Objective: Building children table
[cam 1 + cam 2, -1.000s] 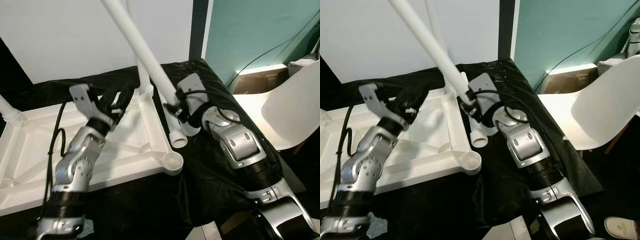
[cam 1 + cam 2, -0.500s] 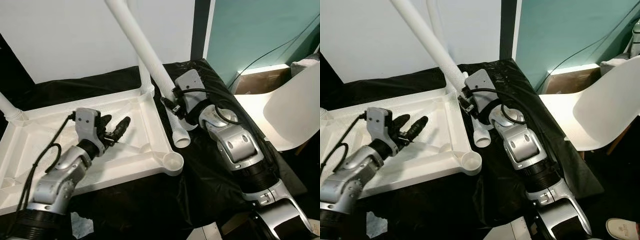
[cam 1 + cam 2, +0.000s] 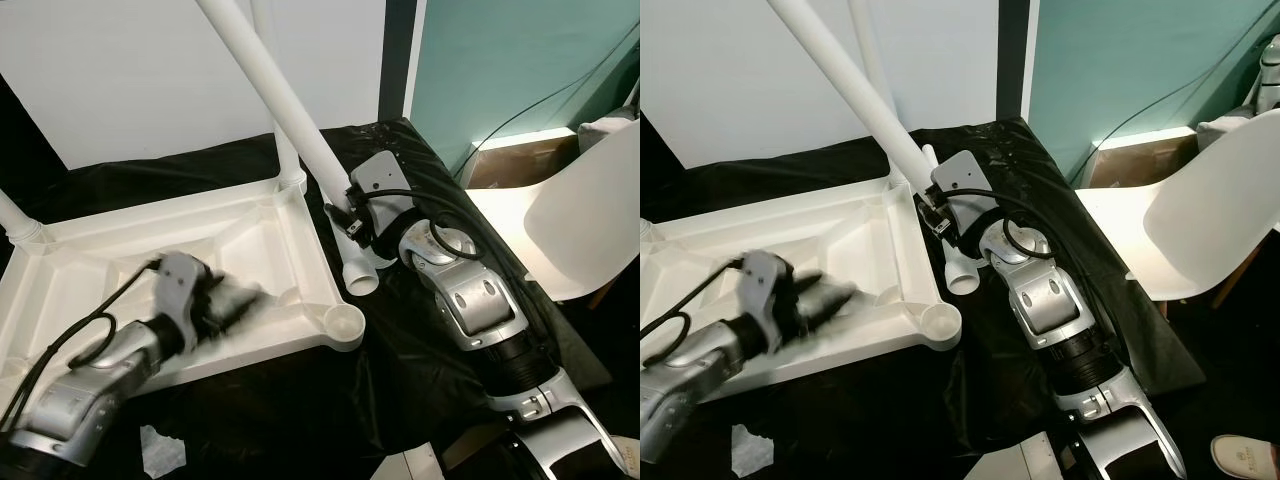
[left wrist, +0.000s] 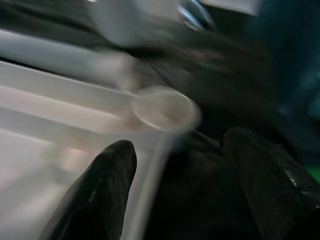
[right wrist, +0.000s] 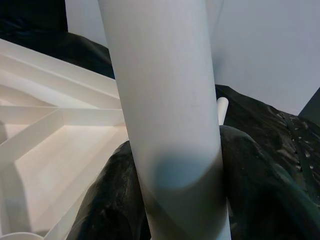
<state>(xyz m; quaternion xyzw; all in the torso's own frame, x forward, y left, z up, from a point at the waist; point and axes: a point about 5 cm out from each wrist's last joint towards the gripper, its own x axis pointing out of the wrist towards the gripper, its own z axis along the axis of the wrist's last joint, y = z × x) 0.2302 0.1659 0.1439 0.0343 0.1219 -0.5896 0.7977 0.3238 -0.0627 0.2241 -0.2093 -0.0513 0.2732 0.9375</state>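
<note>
The white table top [image 3: 70, 262] lies upside down on a black cloth, its ribbed underside facing up. An empty round leg socket [image 3: 344, 323] sits at its near right corner. My right gripper [image 3: 347, 214] is shut on a long white table leg [image 3: 270, 87]; the leg slants up and away to the left, and its lower end [image 3: 361, 279] hangs just beyond the socket. In the right wrist view the leg [image 5: 165, 115] sits between both fingers. My left gripper [image 3: 238, 300] is blurred and open over the underside, left of the socket [image 4: 164, 109].
Two other white legs stand in far sockets: one [image 3: 286, 160] at the back right corner, one [image 3: 18, 225] at the back left. A white chair [image 3: 585, 225] stands to the right. The black cloth [image 3: 420, 340] covers the support under the table top. A white wall is behind.
My left arm has swung down and toward me, from over the back part to low over the near part of the underside. The right gripper and leg shifted only slightly.
</note>
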